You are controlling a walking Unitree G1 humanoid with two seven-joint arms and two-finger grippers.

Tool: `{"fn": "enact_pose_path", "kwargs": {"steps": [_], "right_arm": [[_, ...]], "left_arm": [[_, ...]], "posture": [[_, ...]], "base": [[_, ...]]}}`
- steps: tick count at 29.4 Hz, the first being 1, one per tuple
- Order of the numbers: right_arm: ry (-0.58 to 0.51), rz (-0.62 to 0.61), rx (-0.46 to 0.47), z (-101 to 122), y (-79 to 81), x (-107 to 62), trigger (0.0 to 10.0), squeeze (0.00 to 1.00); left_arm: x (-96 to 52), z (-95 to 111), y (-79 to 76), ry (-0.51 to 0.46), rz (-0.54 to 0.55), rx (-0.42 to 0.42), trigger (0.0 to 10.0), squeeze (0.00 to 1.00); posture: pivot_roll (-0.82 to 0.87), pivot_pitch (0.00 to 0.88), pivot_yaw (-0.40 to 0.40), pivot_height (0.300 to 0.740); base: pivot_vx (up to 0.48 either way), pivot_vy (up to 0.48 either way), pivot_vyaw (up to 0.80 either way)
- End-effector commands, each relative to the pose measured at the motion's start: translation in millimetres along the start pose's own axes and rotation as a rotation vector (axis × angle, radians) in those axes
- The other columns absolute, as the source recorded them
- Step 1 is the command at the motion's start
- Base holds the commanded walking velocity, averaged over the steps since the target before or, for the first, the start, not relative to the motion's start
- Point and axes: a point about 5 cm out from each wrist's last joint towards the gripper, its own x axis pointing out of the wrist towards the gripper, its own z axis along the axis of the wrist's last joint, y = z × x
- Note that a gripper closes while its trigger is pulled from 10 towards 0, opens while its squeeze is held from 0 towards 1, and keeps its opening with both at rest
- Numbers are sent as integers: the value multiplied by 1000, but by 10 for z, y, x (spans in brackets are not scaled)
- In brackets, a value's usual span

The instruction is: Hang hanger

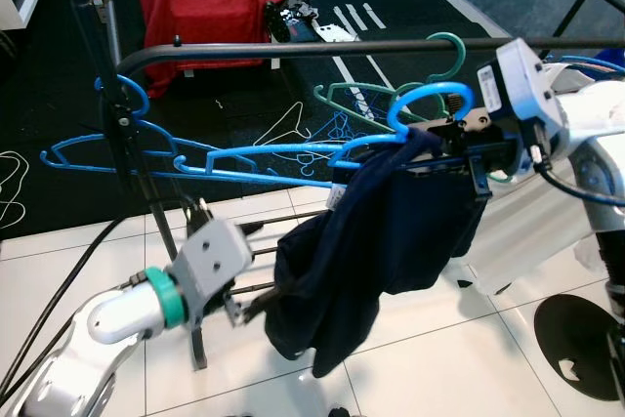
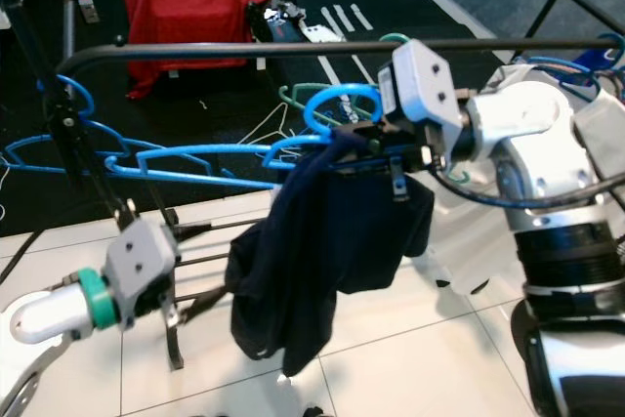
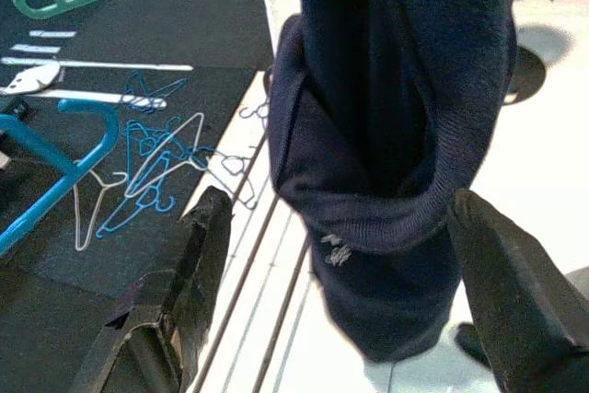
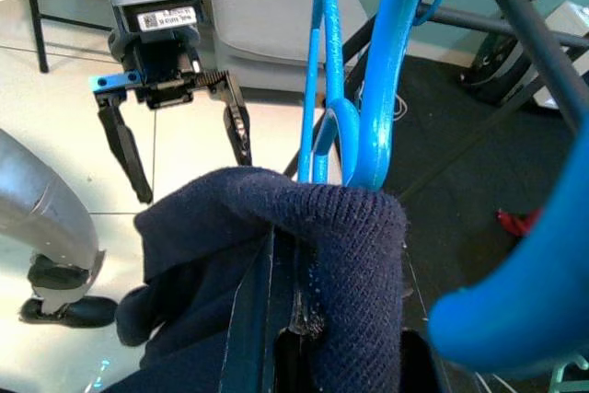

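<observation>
the blue hanger (image 1: 430, 103) looks like glossy plastic, smooth along its hook. the dark navy garment (image 1: 376, 241) on it is a matt ribbed knit, soft and a little fuzzy. the rack rail (image 1: 293, 48) seems to be dull black metal. the floor tiles (image 1: 439, 358) are shiny white, the carpet (image 1: 59, 95) behind matt and dark.

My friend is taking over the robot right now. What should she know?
Right hand: shut on the blue hanger carrying the navy sweater, held just below the black rail.
Left hand: open, low beside the sweater's hem, holding nothing.
Done: one side of the sweater is on the hanger.
Left: put the other side on, hook it over the rail, beside the empty blue hangers, then let go.
</observation>
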Motion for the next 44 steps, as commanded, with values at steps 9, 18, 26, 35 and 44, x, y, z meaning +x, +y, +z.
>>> {"fn": "enact_pose_path", "kwargs": {"steps": [9, 18, 26, 35, 44], "right_arm": [[-28, 22, -3, 14, 47, 33, 0, 0], [-54, 35, -6, 54, 26, 84, 0, 0], [-56, 28, -25, 110, -28, 68, 0, 0], [-68, -11, -62, 218, -160, 31, 0, 0], [-67, -36, -74, 228, -195, 24, 0, 0]], "left_arm": [[-197, -18, 1, 62, -194, 72, 10000, 0], [96, 115, -143, -48, -113, -17, 9608, 0], [72, 78, -210, -47, -150, -24, 3490, 0], [166, 55, -243, -47, -108, -56, 0, 0], [262, 116, -286, -83, -94, -86, 0, 0]], "posture": [[-21, 129, 4, 740], [-27, 133, -2, 740], [-29, 135, 0, 740], [-33, 135, -6, 740], [-34, 136, -7, 740]], "base": [[0, 0, 0], [0, 0, 0], [0, 0, 0], [0, 0, 0], [0, 0, 0]]}}
